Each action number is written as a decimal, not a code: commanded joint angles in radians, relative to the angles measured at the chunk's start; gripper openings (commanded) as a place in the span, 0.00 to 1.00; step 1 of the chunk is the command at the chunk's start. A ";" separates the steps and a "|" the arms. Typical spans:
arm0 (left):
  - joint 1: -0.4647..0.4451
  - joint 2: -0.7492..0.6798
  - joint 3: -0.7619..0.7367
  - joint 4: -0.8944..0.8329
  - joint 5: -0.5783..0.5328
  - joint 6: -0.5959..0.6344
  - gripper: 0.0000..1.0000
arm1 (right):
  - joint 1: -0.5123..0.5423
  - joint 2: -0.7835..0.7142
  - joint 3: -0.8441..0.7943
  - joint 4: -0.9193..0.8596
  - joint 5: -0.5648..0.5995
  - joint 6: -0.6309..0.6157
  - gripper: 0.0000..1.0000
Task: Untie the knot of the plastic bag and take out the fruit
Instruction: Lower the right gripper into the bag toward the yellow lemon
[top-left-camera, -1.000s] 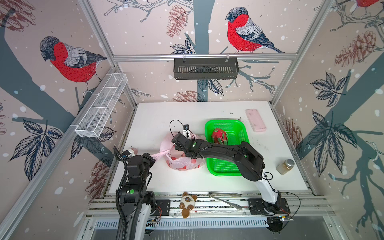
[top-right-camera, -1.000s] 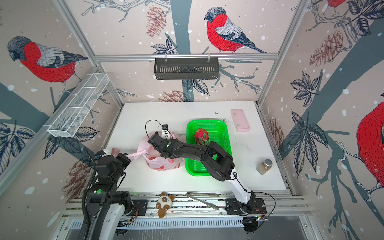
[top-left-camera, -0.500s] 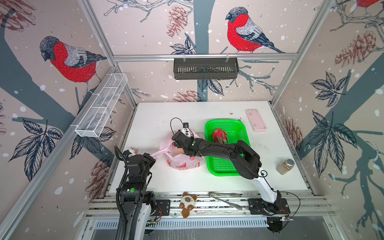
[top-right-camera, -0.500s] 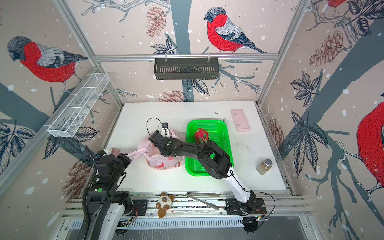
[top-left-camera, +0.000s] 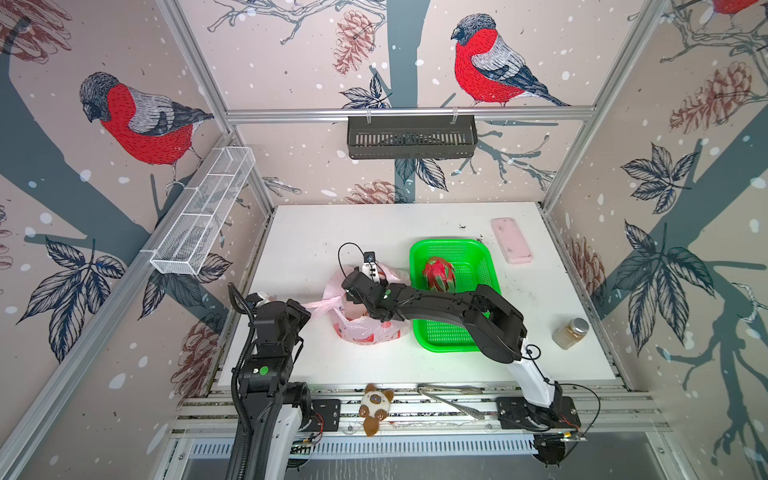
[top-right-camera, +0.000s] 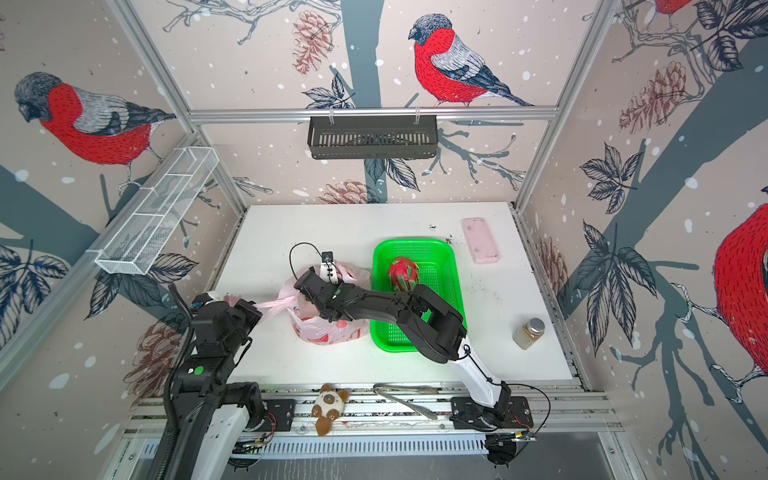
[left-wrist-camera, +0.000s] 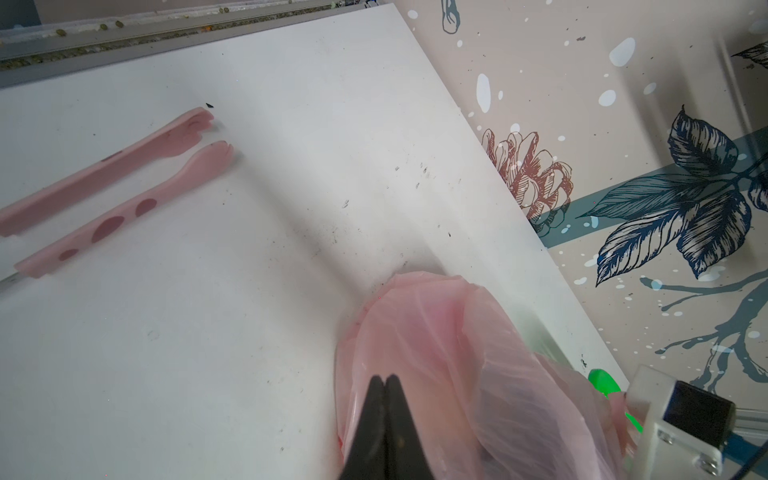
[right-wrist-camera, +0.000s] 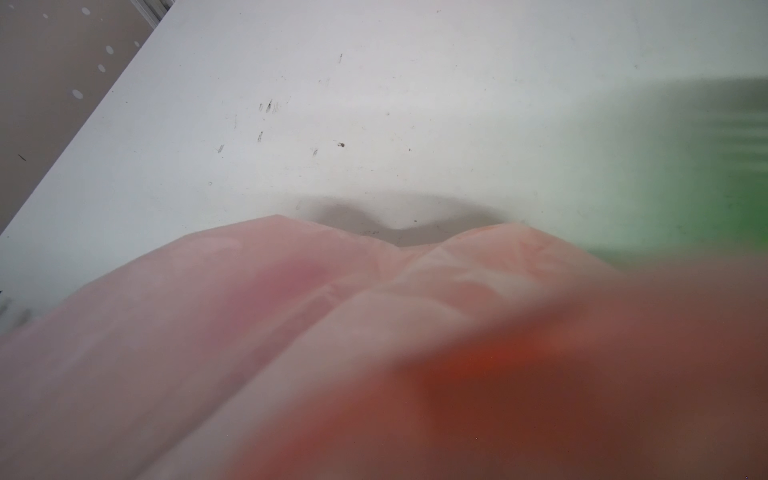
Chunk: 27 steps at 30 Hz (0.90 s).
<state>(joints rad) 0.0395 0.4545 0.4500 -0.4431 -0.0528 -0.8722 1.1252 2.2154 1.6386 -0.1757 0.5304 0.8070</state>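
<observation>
Almost no movement over the last second: my right arm still sits at the mouth of the plastic bag (top-left-camera: 365, 332), and the left arm and bag are unchanged.

Left fingers (left-wrist-camera: 380, 395) are closed tight on the bag's handle (top-left-camera: 322, 305). The handle runs stretched from the bag to them in both top views.

Right fingers (top-left-camera: 351, 291) are spread wide, tips down among the bag's folds. Can't tell if anything is between them. The right wrist lens is up against the plastic (right-wrist-camera: 249, 311): the lower part of its view is pink film with an orange-red blur, too soft to name.

The bag stands on the table (top-left-camera: 332, 232), just beside the left wall of the green basket (top-left-camera: 451, 347). One dragon fruit (top-left-camera: 438, 274) lies in the basket's far half.

Red print on the bag is too small to read. Pink slab (top-left-camera: 512, 241) and jar (top-left-camera: 570, 332): can't make out writing on either.
</observation>
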 joint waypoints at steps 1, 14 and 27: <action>0.000 0.019 0.024 -0.023 0.007 0.005 0.00 | 0.004 0.018 -0.041 -0.152 -0.139 0.118 0.93; -0.001 0.036 0.009 -0.008 0.004 -0.009 0.00 | -0.023 0.050 -0.029 -0.128 -0.138 0.079 0.70; -0.001 0.158 -0.031 0.109 -0.056 0.011 0.00 | -0.021 -0.030 -0.041 -0.084 -0.103 -0.071 0.31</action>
<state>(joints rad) 0.0395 0.5911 0.4225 -0.4004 -0.0826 -0.8753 1.1019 2.1971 1.6100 -0.1341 0.4706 0.7841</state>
